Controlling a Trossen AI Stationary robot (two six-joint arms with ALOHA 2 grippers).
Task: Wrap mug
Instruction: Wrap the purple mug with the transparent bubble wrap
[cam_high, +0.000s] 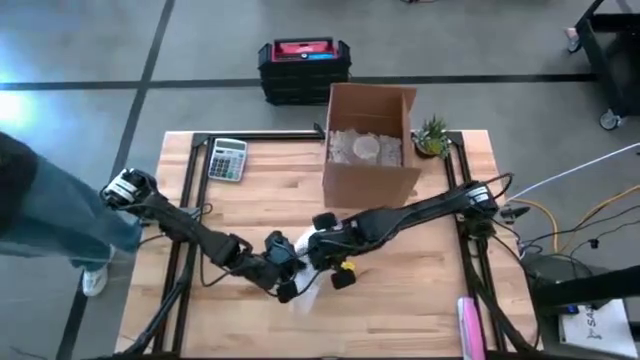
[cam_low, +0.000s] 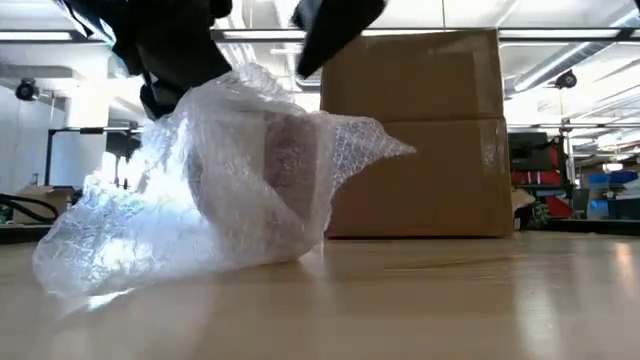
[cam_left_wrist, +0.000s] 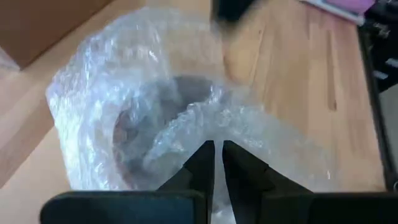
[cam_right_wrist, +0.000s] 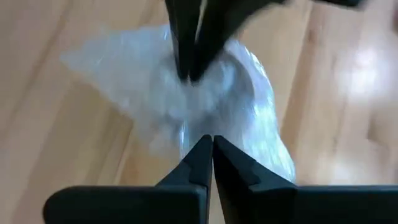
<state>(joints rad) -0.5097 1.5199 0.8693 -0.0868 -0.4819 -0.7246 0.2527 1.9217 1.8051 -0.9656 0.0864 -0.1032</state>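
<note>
A mug (cam_left_wrist: 146, 124) sits inside a loose bundle of clear bubble wrap (cam_low: 200, 200), which rests on the wooden table (cam_high: 400, 300) near its middle. The mug shows as a dim shape (cam_low: 285, 165) through the wrap. My left gripper (cam_left_wrist: 217, 149) comes from the table's left and is shut on the wrap. My right gripper (cam_right_wrist: 211, 142) reaches in from the right, shut, just over the bundle's top. In the high view the two grippers (cam_high: 290, 268) (cam_high: 318, 250) meet over the wrap (cam_high: 304, 297). My left gripper pinches a raised fold of the bubble wrap (cam_left_wrist: 214, 127) between its two fingers, at the top of the bundle over the mug. The fingers slant down from the table's left. The bundle's underside lies on the table and the wrap is slack. My right gripper's shut fingertips (cam_right_wrist: 202, 149) point at the wrap; whether they touch it cannot be told.
An open cardboard box (cam_high: 368, 150) with packing inside stands just beyond the bundle. A calculator (cam_high: 227, 158) lies at the far left and a small plant (cam_high: 432, 137) right of the box. A pink item (cam_high: 470, 325) lies near the front right. A person (cam_high: 35, 200) stands left of the table.
</note>
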